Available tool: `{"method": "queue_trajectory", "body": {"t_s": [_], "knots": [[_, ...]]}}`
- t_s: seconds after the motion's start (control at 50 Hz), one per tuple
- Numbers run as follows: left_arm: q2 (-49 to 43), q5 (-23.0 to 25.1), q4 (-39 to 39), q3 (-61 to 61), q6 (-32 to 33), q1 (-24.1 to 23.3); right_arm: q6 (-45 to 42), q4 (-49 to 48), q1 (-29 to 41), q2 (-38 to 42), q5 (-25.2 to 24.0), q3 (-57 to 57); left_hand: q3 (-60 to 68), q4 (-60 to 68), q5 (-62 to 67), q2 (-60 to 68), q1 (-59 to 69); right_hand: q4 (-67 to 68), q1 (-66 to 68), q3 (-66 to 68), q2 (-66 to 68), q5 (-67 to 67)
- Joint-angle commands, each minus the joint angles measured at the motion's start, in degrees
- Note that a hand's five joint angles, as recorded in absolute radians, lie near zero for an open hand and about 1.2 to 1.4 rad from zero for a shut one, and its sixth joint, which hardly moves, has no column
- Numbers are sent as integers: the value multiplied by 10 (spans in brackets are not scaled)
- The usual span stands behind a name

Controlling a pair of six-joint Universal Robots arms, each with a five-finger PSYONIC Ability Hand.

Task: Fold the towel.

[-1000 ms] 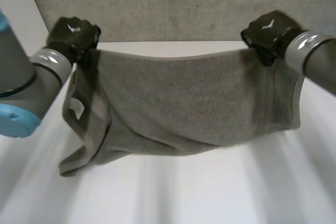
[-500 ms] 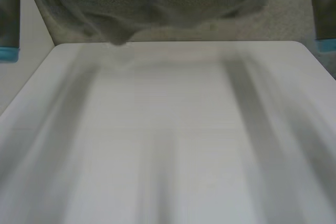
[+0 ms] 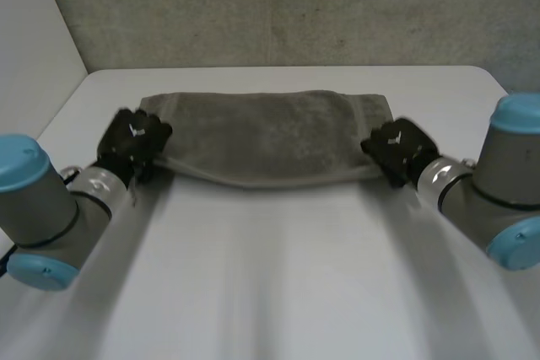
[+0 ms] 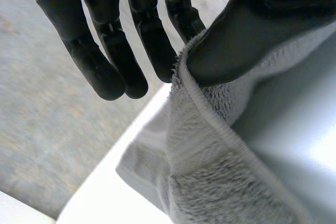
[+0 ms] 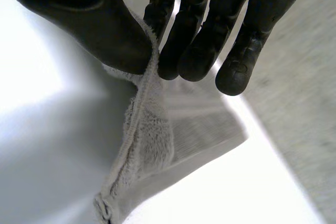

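The grey towel [image 3: 270, 132] is stretched out over the far half of the white table [image 3: 278, 267], its near edge still held up off the surface, its long side running left to right. My left hand [image 3: 131, 145] is at the towel's near left corner, pinching the hem between thumb and fingers [image 4: 152, 40]; the towel [image 4: 210, 145] hangs down from that pinch. My right hand [image 3: 395, 147] is at the near right corner and pinches the towel [image 5: 149, 129] the same way, thumb against fingers [image 5: 194, 45]. The near edge between both hands sags slightly toward me.
A grey carpeted floor [image 3: 287, 6] lies beyond the table's far edge. A pale wall [image 3: 29, 56] stands at the left. The near half of the table is bare white surface.
Both hands have swung the towel up past the camera and are bringing it down onto the far half of the table, its near edge still hanging between them.
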Motion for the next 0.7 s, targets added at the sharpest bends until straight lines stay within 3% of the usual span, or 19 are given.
{"method": "queue_trajectory", "body": {"t_s": [0.02,0.22,0.28,0.3,0.42,0.7], "knots": [[-11,-4,-32,-20,42,-5,-1,3,-5,54,16,7,-88,-69,-167,-72,-50,28,31,26,31,22],[11,-4,-42,-30,42,-4,4,4,-8,4,35,34,-88,-69,-167,-72,-50,28,31,26,31,22],[12,-4,-40,-30,42,2,7,5,-8,-8,35,45,-194,-175,-273,-177,-155,28,31,26,31,22],[10,-3,-40,-29,43,4,7,5,-8,-18,35,51,-301,-282,-379,-284,-262,28,31,26,31,22],[-6,2,-42,-30,45,22,8,5,-8,-48,35,73,-502,-482,-580,-485,-463,28,31,26,31,22],[-16,0,-46,-30,48,38,7,4,-9,-49,36,85,-497,-478,-575,-480,-458,28,31,26,31,22]]}}
